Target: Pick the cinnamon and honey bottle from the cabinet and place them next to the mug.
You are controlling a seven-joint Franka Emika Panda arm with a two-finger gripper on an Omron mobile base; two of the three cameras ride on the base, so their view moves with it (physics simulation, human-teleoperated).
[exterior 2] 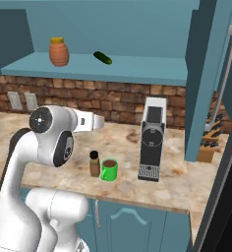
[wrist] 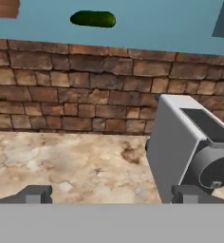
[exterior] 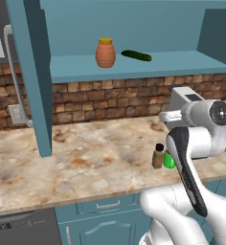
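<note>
Brick-backed kitchen: the cinnamon (exterior 2: 94, 164) already stands on the desk (exterior: 62, 167) just beside the mug (exterior 2: 108, 169), so half my job looks done. The honey bottle (exterior: 105, 53) waits on the cabinet (exterior: 134, 64) shelf near a cucumber (exterior: 136, 55). My pincer (wrist: 109, 194) is spread apart, empty, presumably readying for the bottle.

one cinnamon (exterior 2: 94, 163), one honey bottle (exterior 2: 59, 51), one mug (exterior 2: 109, 170), one cucumber (exterior 2: 102, 58)

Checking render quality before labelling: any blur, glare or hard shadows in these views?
Left base view: flat even light, no glare, soft shadow under the cabinet shelf; cinnamon sharp enough. Right base view: same, mug crisp. Hand view: coarser, brick wall and coffee machine edges soft; cucumber smooth-edged.
</note>
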